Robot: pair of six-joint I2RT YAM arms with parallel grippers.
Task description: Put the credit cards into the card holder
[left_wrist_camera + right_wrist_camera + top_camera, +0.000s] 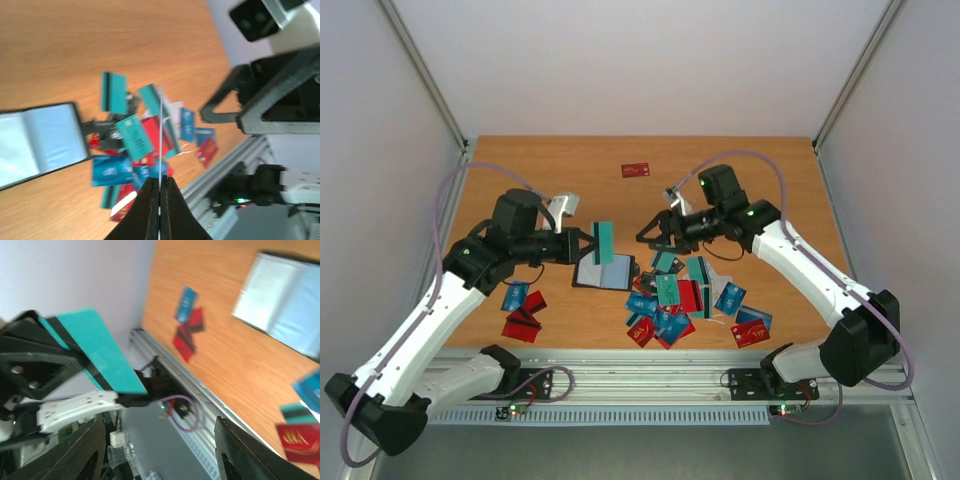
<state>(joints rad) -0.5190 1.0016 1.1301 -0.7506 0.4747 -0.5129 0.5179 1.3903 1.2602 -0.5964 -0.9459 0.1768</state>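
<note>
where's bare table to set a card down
Bare wood: the far strip of the table either side of the lone red card, and the near patch between the left card cluster and the card holder. Crowded: the card pile right of the holder.

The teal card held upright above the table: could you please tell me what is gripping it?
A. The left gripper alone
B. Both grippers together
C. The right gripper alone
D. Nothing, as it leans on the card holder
A: the left gripper is shut on the teal card, seen edge-on between its fingers in the left wrist view, while the right gripper stands open and apart from it.
</note>
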